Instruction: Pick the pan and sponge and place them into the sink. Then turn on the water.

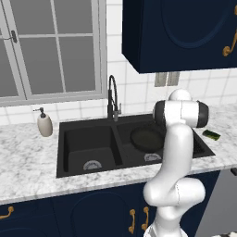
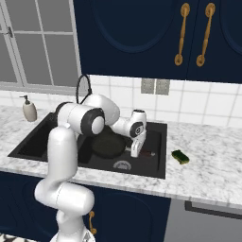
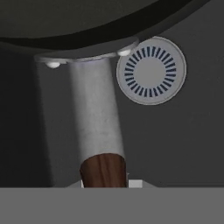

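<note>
Down in the sink (image 2: 160, 163), the gripper (image 2: 135, 152) is clamped on the pan (image 2: 108, 144) handle.

The white arm (image 2: 71, 156) rises from its base in a thick upright column, bends at a dark-banded elbow joint and reaches out to the right — then the forearm turns at the wrist (image 2: 137, 127) so that the hand points straight down. In the left base view the same column and elbow (image 1: 181, 113) stand in front of the hand and cover it. The gripper (image 2: 135, 152) hangs low at the far end of the reach, its jaws drawn nearly together — clamped on the pan handle (image 3: 103, 171).
</note>
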